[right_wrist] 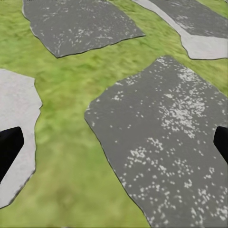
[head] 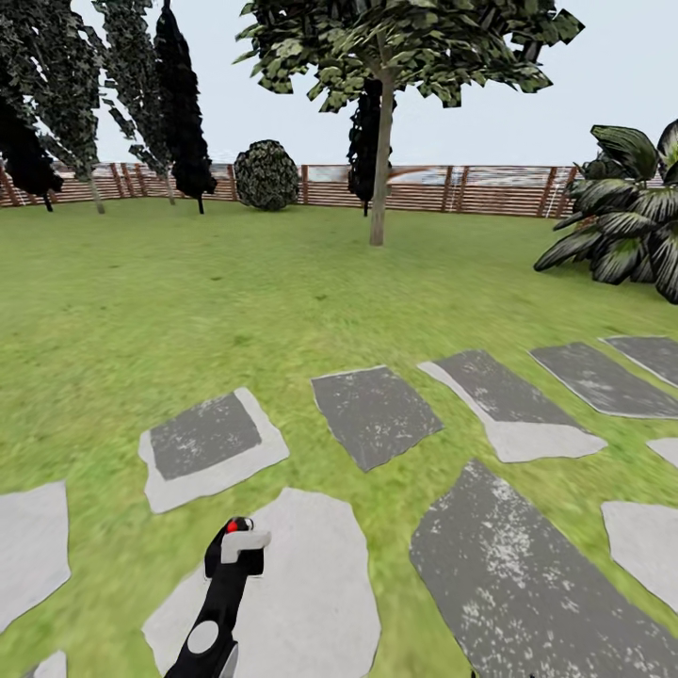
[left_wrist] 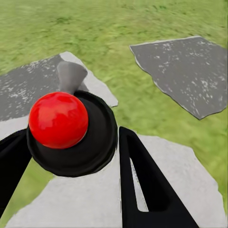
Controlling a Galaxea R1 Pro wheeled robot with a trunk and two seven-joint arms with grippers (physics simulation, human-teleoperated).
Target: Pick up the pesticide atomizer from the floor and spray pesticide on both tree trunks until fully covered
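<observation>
Here the left gripper point(left_wrist: 71, 156) has its two black fingers point(left_wrist: 147, 190) closed around the atomizer point(head: 231, 556), a black sprayer with a red ball point(left_wrist: 58, 119) on top and a pale grey nozzle point(head: 247, 541) jutting out to one side. In the head view it sits low and near, left of centre, above a pale stepping stone point(head: 311, 603), with only its top end and the arm beneath it to be seen; the body of the sprayer is hidden by the gripper and arm. The right gripper point(right_wrist: 114, 142) hangs spread wide over a dark speckled stone point(right_wrist: 161, 142) with nothing between its fingertips point(right_wrist: 9, 147), which barely enter at the picture's sides. Far across the lawn point(head: 188, 301) stands one tree point(head: 395, 47) with a straight bare trunk point(head: 379, 179), its crown cropped at the top. Behind it runs a brown slat fence point(head: 490, 188). At the far left more trees point(head: 56, 85) lean, dark and hard to make out.
</observation>
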